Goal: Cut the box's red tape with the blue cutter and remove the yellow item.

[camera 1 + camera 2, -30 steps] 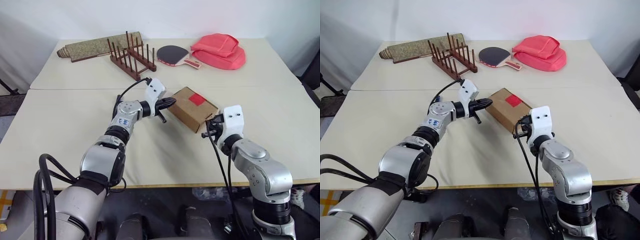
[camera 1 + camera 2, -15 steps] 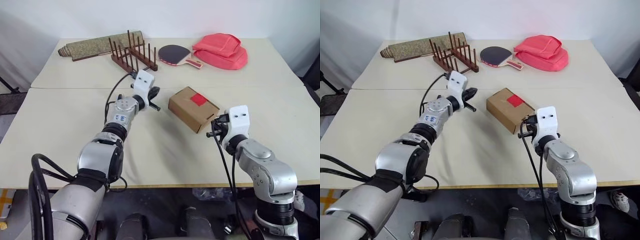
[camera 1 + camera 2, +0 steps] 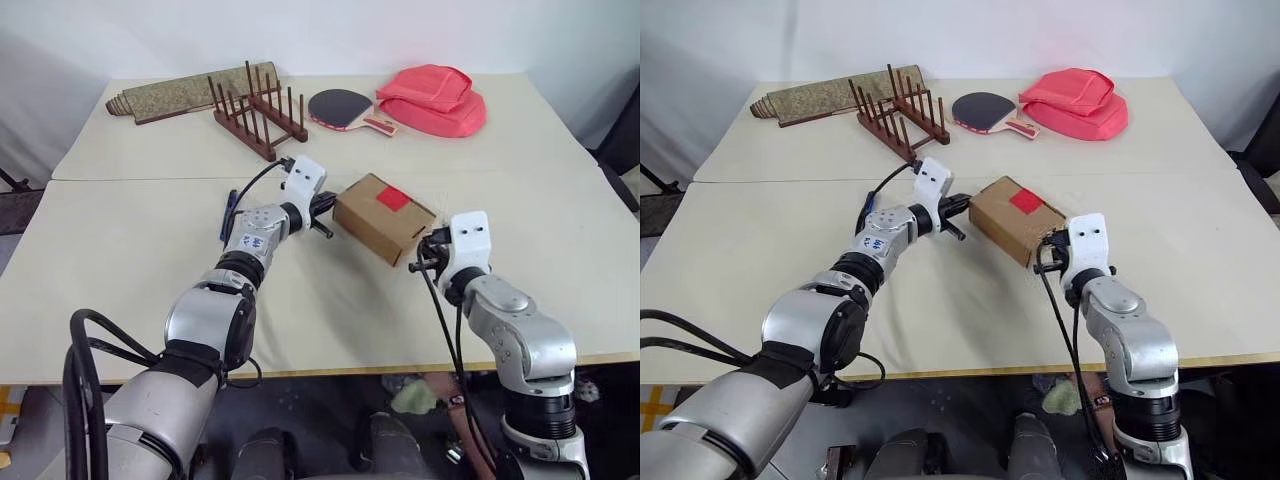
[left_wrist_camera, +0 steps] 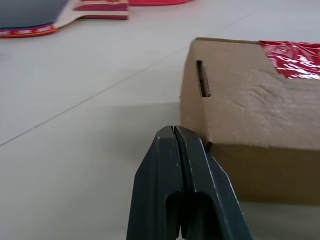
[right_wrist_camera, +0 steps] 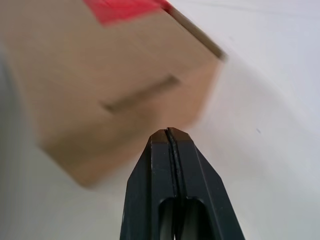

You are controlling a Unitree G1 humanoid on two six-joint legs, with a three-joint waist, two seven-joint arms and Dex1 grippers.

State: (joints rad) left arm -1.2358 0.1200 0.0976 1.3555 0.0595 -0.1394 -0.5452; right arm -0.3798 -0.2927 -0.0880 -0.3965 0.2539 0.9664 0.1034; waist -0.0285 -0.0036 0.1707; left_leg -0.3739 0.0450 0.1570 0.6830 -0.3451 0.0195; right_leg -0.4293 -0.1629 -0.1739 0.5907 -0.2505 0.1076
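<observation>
Box (image 3: 383,217): brown carton on the tabletop (image 3: 130,260), between the two tools, flaps shut.
Right tool (image 3: 424,254): clenched, empty, just beside the box's near end.
Left tool (image 3: 323,207): clenched, empty, at the box's left end, touching or nearly so.
Red tape (image 3: 392,198): uncut patch on the box top.
Cutter (image 3: 229,211): blue, lies on the tabletop beside the left forearm, not picked up.
Risk: both closed tools crowd a light carton; a nudge from either could likely slide or turn it, shifting the tape off line.
Far edge: rack (image 3: 256,112), paddle (image 3: 341,106), red bag (image 3: 432,98).
</observation>
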